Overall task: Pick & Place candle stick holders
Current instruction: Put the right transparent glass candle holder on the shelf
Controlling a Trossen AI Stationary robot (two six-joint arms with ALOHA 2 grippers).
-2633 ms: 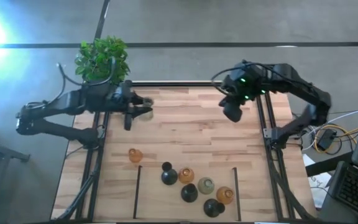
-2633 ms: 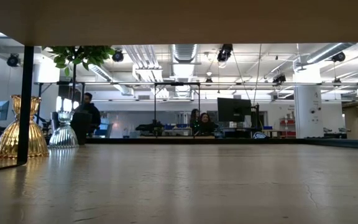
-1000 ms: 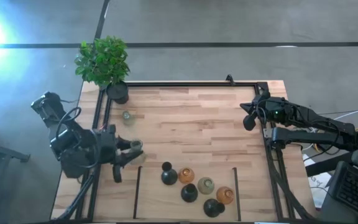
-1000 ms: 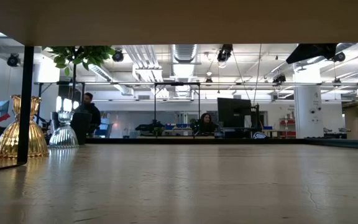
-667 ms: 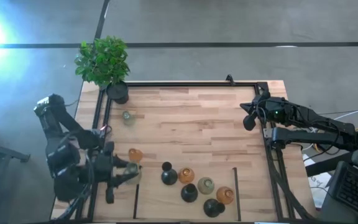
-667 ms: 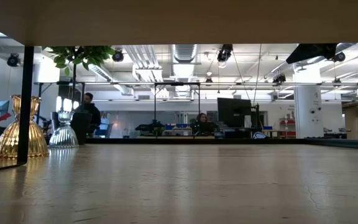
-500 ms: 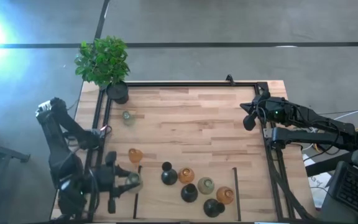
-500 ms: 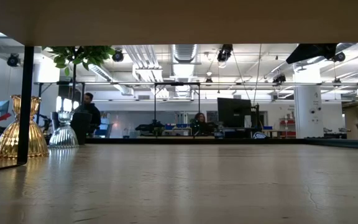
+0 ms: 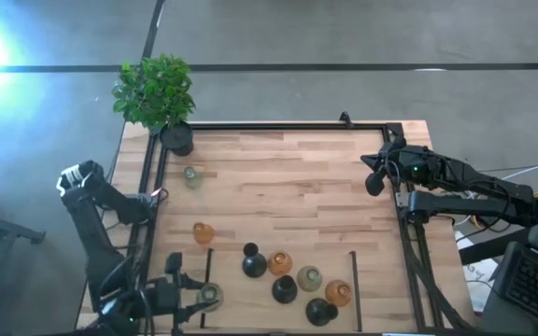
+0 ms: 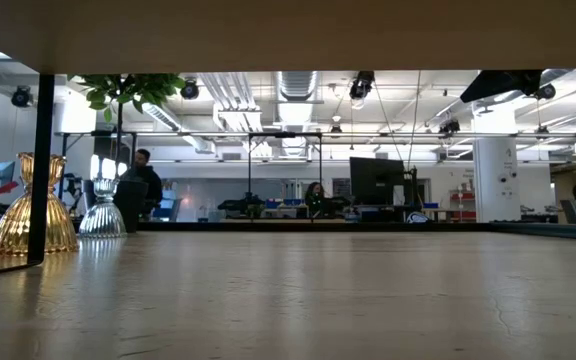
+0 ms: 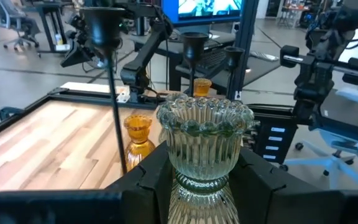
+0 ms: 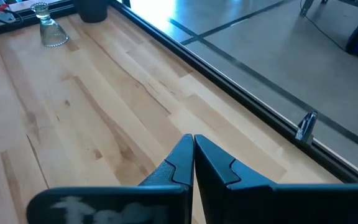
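Holder [image 11: 204, 146] clamped between left jaws.

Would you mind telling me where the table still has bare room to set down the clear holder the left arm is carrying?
The widest bare patch is the table's middle, between the lone clear holder near the plant pot and the parked right gripper. The near edge is crowded with the holder cluster, beside the left gripper.

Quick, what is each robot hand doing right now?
Left end effector: closed on a clear ribbed candle holder.
Right end effector: closed, holding nothing, at the table's right edge.
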